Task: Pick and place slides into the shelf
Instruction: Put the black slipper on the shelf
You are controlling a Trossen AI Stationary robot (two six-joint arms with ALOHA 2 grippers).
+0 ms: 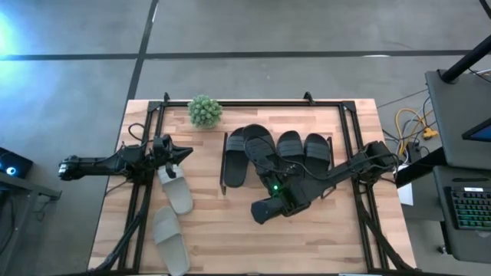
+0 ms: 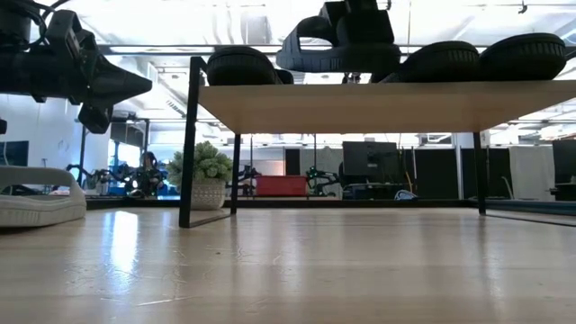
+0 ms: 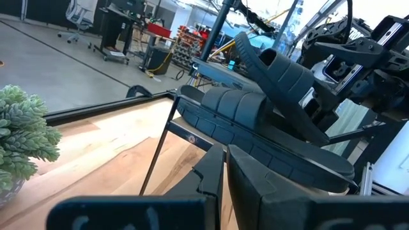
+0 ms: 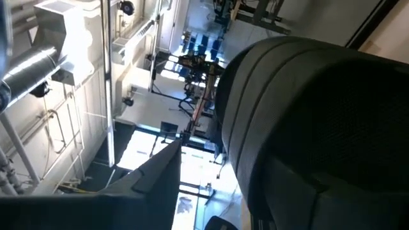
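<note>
Rubber slides look light and bendy; the broad strap seems the best hold. Right gripper [image 1: 265,170] is open at a black slide [image 1: 258,146] on the shelf [image 2: 360,103]. Two beige slides [image 1: 176,190] lie at eight o'clock; left gripper [image 1: 181,152] hovers there, closed, empty.

The shelf [image 1: 278,165] stands mid-table toward the far edge, its top crowded with four black slides [image 1: 236,152] and the right gripper [image 1: 270,165]. Beneath the board the space is open [image 2: 360,162]. Two pale slides [image 1: 176,192] block the near-left area; a plant [image 1: 204,111] stands at the far edge.
</note>
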